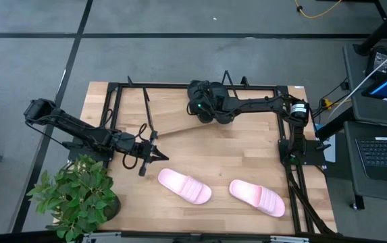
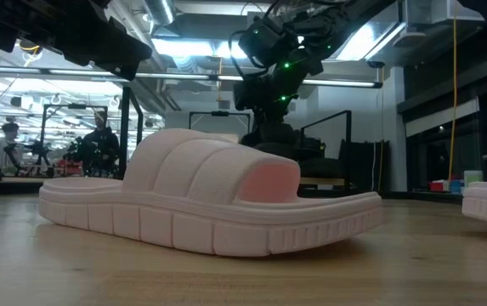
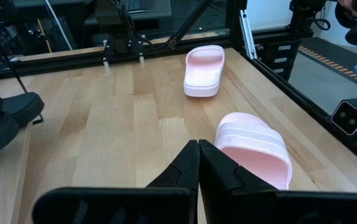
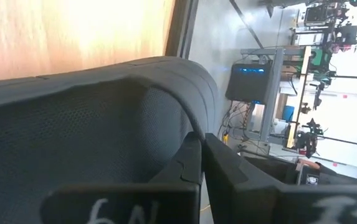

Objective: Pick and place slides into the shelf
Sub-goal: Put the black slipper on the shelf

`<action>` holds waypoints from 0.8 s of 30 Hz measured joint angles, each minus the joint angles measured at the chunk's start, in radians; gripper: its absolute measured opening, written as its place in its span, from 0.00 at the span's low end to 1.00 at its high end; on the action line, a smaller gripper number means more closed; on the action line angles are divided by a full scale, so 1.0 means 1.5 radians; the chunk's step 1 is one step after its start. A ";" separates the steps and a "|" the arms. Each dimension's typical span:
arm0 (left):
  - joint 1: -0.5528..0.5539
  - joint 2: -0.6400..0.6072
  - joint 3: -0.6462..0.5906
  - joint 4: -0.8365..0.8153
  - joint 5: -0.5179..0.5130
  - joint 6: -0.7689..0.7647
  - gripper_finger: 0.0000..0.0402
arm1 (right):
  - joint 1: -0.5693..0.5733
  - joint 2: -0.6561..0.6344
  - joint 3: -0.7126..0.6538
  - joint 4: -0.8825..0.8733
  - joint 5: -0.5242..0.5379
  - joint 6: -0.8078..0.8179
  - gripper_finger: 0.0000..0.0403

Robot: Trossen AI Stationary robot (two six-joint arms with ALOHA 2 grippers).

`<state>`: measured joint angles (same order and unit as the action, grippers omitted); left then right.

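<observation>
Two robot arms over a wooden table (image 1: 234,155), two pink slides waiting.
From above, the right gripper (image 1: 200,106) sits at the far shelf (image 1: 179,123), the left gripper (image 1: 158,156) near one pink slide (image 1: 184,186); the other pink slide (image 1: 257,198) lies apart. Left wrist: fingers (image 3: 190,168) closed, empty. Right wrist: fingers (image 4: 194,158) closed on a black slide (image 4: 91,118); a thin pinch could slip, dropping it off the slant.

I've got two pale pink slides sitting on the wood table, both sole-down near the front edge: one (image 1: 184,186) just left of centre, the other (image 1: 257,197) off to its right, well apart. A black slide (image 4: 91,118) fills my right wrist camera. The slanted light-wood shelf (image 1: 179,121) sits toward the back.
</observation>
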<state>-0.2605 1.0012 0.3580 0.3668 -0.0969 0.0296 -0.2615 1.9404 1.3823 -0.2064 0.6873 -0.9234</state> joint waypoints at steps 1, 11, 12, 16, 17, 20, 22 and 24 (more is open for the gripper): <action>0.000 0.000 0.000 0.000 -0.001 0.000 0.00 | 0.000 0.000 0.000 0.002 0.000 0.000 0.02; 0.000 0.000 0.000 0.000 -0.020 0.000 0.00 | -0.005 0.000 0.000 -0.043 0.000 0.004 0.02; 0.000 0.000 0.000 0.000 -0.020 0.000 0.00 | -0.006 0.000 0.000 -0.043 0.002 0.004 0.02; 0.000 0.000 0.000 0.000 -0.020 0.000 0.00 | -0.007 0.000 0.000 -0.045 0.005 0.004 0.02; 0.000 0.000 0.000 0.000 -0.020 0.000 0.00 | -0.007 0.000 0.000 -0.045 0.005 0.005 0.02; 0.000 0.000 0.000 0.000 -0.020 0.000 0.00 | -0.007 0.000 0.000 -0.045 0.005 0.005 0.02; 0.000 0.000 0.000 0.000 -0.020 0.000 0.00 | -0.009 -0.001 0.000 -0.049 0.005 0.006 0.02; 0.000 0.000 0.000 0.000 -0.020 0.000 0.00 | -0.011 -0.001 0.000 -0.056 0.005 0.014 0.02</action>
<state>-0.2607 1.0012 0.3584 0.3668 -0.1265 0.0292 -0.2778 1.9396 1.3827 -0.2911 0.6946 -0.9017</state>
